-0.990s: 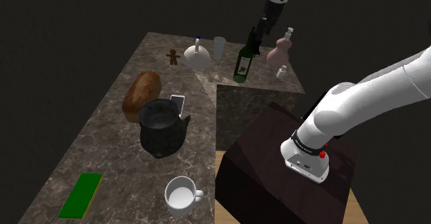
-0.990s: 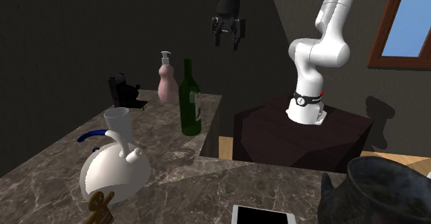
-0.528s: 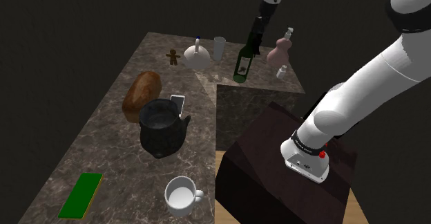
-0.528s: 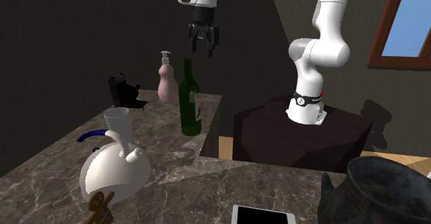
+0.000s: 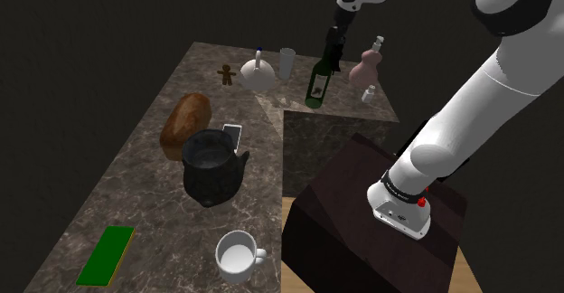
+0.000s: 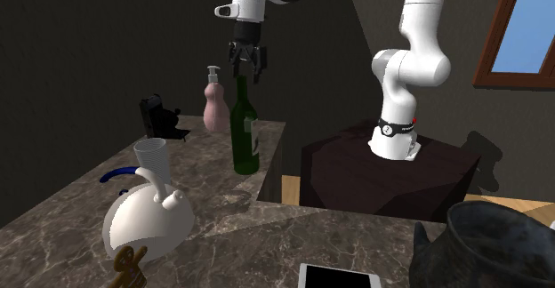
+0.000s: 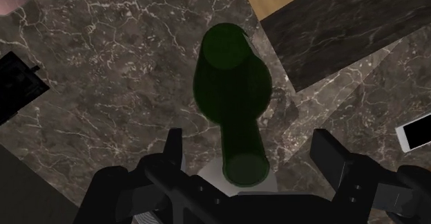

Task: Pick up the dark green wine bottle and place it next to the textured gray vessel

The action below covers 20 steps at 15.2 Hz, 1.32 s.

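Observation:
The dark green wine bottle (image 5: 317, 82) (image 6: 243, 132) stands upright near the far corner of the marble counter (image 5: 145, 192). My gripper (image 5: 332, 51) (image 6: 245, 71) hangs straight over its mouth, open. In the wrist view the bottle (image 7: 233, 98) has its neck top between the two spread fingers of the gripper (image 7: 250, 148), and neither finger touches it. The textured gray vessel (image 5: 211, 166) (image 6: 487, 245), a dark pot with a handle, sits mid-counter, well apart from the bottle.
A pink soap dispenser (image 5: 368, 63) (image 6: 213, 105) and a small white bottle (image 5: 369, 93) stand close beside the wine bottle. A white teapot (image 5: 257, 76), a glass (image 5: 286, 62), a bread loaf (image 5: 185, 123), a phone (image 5: 232, 135), a white mug (image 5: 238, 255) and a green card (image 5: 106, 255) share the counter.
My gripper has travelled toward the second exterior view's left and come down, from beside the bottle to right above its mouth. It stayed open; the bottle has not moved.

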{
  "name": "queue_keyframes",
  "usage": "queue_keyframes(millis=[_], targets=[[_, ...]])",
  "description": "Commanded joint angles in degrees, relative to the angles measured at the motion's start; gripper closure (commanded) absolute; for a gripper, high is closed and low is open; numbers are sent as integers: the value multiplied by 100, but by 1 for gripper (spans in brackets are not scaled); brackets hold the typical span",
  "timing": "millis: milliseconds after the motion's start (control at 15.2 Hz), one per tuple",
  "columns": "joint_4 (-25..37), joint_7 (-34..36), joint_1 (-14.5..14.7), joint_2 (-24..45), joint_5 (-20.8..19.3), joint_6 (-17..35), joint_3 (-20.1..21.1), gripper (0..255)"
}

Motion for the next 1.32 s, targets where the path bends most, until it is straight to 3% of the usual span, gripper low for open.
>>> queue_keyframes(millis=[0, 594, 660, 1254], targets=[[-78, -32, -4, 63, 33, 139, -10, 0], [-142, -51, -5, 118, 60, 253, -14, 0], [-142, -51, -5, 118, 60, 253, -14, 255], [-143, -52, -6, 118, 61, 254, -15, 255]])
